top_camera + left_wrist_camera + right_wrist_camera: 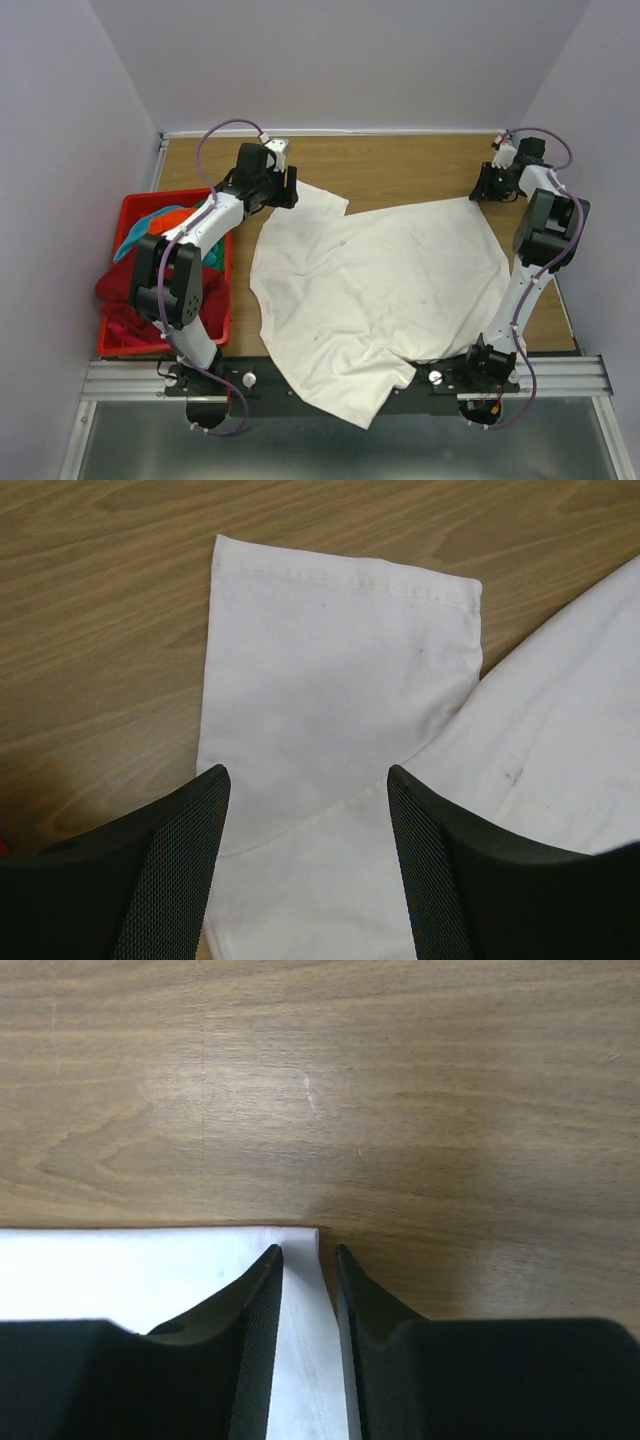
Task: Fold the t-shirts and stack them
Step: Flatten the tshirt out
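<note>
Top external: left jaws open over white t-shirt near red basket, right jaws narrowly apart astride its corner.

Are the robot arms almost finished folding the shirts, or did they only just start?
Only just starting. Done: nothing is folded or stacked; the white shirt lies spread open on the table. In hand: the left gripper hangs open over its sleeve, and the right gripper straddles a far corner, jaws narrow. Left: folding it, then the colourful shirts heaped in the red basket.
</note>
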